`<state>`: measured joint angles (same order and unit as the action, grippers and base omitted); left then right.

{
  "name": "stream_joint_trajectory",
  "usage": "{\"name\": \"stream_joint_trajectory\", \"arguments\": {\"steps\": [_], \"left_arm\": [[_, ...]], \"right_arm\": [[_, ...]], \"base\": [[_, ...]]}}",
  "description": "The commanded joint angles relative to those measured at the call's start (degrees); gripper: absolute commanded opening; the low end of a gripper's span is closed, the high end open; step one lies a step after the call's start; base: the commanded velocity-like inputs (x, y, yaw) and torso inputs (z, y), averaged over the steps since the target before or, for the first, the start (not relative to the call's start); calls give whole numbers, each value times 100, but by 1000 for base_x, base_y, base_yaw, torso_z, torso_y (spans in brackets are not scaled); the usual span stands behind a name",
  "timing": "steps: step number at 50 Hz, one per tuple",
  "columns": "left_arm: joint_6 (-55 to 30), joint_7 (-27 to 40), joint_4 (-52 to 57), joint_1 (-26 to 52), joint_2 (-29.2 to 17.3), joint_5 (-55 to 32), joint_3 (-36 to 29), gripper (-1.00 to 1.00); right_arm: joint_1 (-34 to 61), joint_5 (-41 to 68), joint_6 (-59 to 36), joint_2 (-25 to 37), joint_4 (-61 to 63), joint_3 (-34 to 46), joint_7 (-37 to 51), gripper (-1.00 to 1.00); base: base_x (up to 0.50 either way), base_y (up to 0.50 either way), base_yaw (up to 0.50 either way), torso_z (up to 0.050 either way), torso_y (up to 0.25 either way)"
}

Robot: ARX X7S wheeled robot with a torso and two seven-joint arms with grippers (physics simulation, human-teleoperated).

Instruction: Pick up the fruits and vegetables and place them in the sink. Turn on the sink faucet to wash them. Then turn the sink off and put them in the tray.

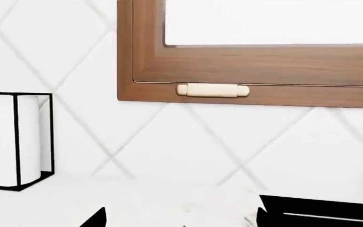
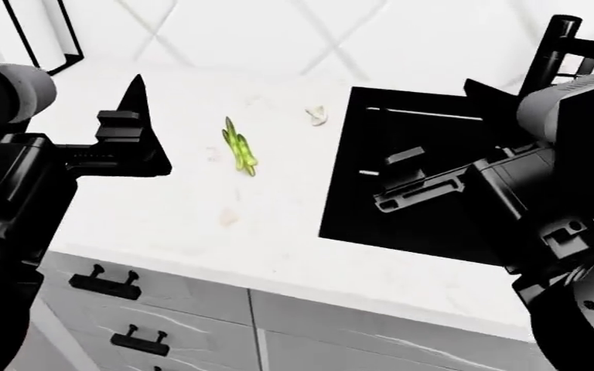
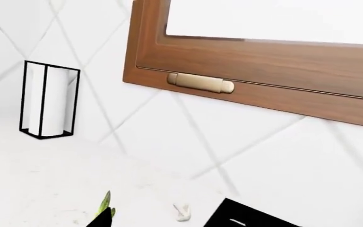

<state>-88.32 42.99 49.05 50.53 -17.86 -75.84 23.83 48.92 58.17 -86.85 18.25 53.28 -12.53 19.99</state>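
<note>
Asparagus bunch (image 2: 239,148) isn't in either end effector yet. My left end effector (image 2: 132,131) hovers above the counter (image 2: 173,224), off to the bunch's left, fingers spread, nothing between them. Right end effector (image 2: 416,182) hangs over the sink (image 2: 380,216), also carrying nothing; I can't tell its opening from these views.

Bunch lies on the counter between left end effector and sink, roughly pointing away from me. Garlic piece (image 2: 318,116) sits further back, near the sink's left edge, apart from the bunch.

Handling guess: stalks look thin, light, a bit springy, and may scatter if pinched at the tips. I'd close across the middle of the bunch, fingers straddling its width. Garlic looks small, hard, rounded; likely to squirt out, so take it low and centred.

Count: one bunch, one garlic piece, one sink, one faucet (image 2: 550,54) at the sink's far right corner. No tray visible. One wire-framed paper towel holder (image 1: 16,140) stands at the back wall, and a wood-framed cabinet (image 1: 251,71) above.
</note>
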Motion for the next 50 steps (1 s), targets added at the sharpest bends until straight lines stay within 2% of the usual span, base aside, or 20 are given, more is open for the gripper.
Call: {"name": "stream_joint_trajectory", "arguments": {"steps": [1,6,12,29,36,50], "left_arm": [[132,1103,-474,225,-311,-1368,-107,100],[252,1533,-736,307,-484,-1866,-318,100],[407,1855,-817,404,-674,-2232,-498,100],[620,1963,-822,437,-878,-2330,-751,100],[648,1886,-795,404,-890,-2233,-838,100],[783,2019,-661,305,-944,-2423,-1082,100]], "right_arm": [[733,1692,-238,81,-648,-228,1274,100],[920,2300,-170,185,-962,-163,1852,100],[945,2297,-69,435,-1040,88,1951,100],[864,2395,139,870,-1141,425,2118,100],[838,2507,202,978,-1195,463,2242,100],[995,2447,406,848,-1618,753,2314,100]], "base": [[489,106,0,0,15],[489,106,0,0,0],[489,106,0,0,0],[390,93,0,0,1],[157,360,0,0,0],[24,9,0,0,1]]}}
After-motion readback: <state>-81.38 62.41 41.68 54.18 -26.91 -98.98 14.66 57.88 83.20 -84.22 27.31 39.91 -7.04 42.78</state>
